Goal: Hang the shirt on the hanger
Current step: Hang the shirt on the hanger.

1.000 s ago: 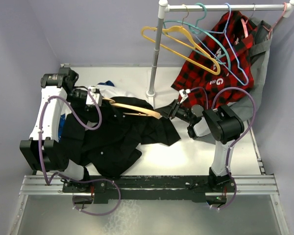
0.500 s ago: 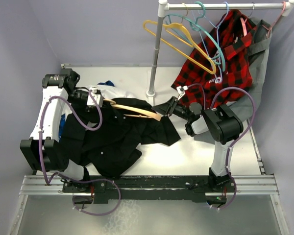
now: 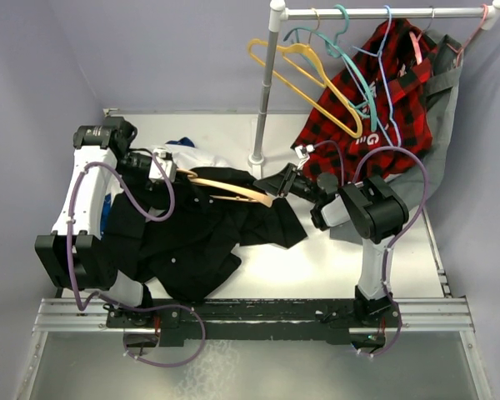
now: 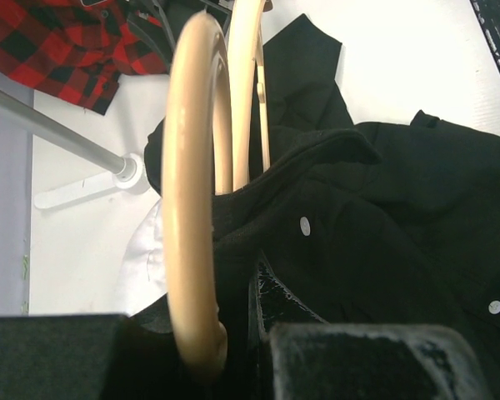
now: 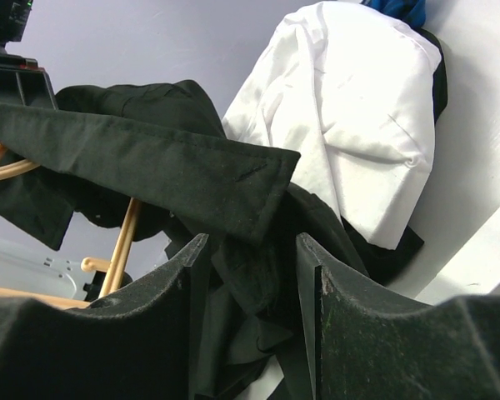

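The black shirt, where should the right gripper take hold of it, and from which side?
Probably the flat band of the black shirt jutting out above the right gripper, approached from the right, past the hanger tip. It's a free, straight edge, easier to pinch than the bunched cloth.

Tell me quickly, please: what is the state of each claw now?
Left claw: closed, holding the hanger.
Right claw: open, its fingers on both sides of a fold of the shirt, not yet clamped.

2 arms (image 3: 79, 196), white links (image 3: 372, 268), blk joints (image 3: 382, 210), purple cables (image 3: 400, 153); blk jaws
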Controlling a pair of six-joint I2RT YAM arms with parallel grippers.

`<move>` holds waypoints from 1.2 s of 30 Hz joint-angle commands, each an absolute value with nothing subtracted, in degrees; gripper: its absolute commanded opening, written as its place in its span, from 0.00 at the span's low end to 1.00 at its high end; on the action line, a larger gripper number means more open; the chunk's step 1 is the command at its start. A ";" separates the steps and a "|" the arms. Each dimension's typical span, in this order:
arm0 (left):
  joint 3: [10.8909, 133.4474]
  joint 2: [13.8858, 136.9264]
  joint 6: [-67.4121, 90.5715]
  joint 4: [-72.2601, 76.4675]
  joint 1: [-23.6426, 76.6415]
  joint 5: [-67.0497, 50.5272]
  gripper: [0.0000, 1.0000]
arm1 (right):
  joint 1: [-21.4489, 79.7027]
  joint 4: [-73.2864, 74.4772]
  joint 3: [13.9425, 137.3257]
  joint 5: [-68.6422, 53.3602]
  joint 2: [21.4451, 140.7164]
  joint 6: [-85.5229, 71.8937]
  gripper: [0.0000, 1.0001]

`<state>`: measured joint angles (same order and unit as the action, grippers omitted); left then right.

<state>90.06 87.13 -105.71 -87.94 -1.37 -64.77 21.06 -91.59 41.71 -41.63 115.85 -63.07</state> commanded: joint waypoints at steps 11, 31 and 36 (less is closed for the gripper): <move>91.73 88.72 -106.88 -88.72 -1.14 -67.00 0.00 | 21.36 -108.28 43.29 -44.97 116.40 -63.52 0.38; 90.07 84.68 -73.96 -61.33 -2.64 -55.70 0.00 | 18.72 -103.75 36.52 -39.36 110.58 -54.78 0.00; 89.51 83.19 -69.79 -58.37 -2.67 -55.81 0.00 | 18.72 -102.29 36.36 -37.87 110.86 -53.32 0.00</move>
<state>88.90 86.21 -77.93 -66.94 -1.96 -56.62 19.35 -92.20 36.62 -40.16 112.29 -56.88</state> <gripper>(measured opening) 0.154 0.007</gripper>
